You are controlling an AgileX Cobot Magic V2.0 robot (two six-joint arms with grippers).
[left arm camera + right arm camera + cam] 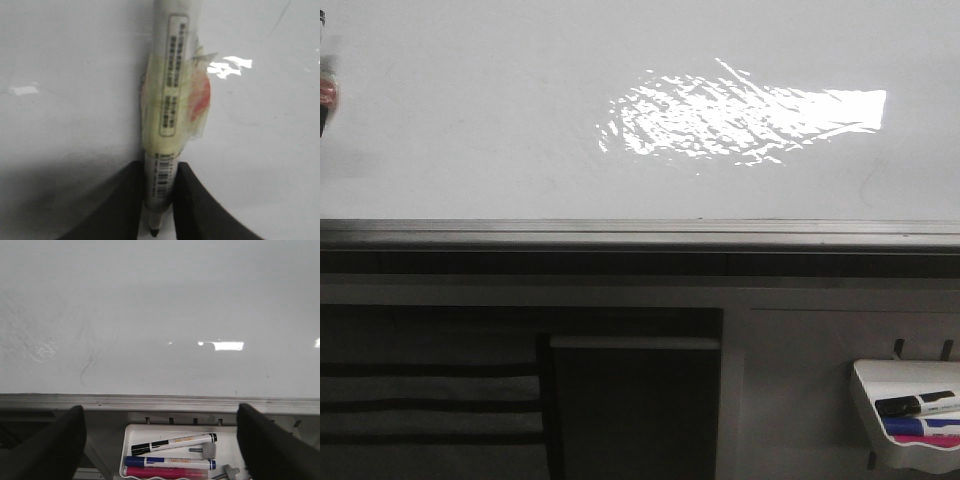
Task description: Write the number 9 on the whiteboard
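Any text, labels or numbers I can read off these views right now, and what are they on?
No text can be read.
Marker in the left tool: printed label and barcode, too blurred.
Tray markers: label print too small.
Whiteboard: no digit visible, only faint smudges.

glossy whiteboard (470,110), grey metal rail (620,233)

A small white marker tray (910,380) hangs on hooks at the lower right of the front view, on a pale panel. In it lie three markers side by side: a black-capped white marker (172,442), a blue marker (167,462) beside it, and a pink marker (165,473) at the outer edge. To the left is a dark cabinet recess (630,410) with striped slats (430,405) beside it.
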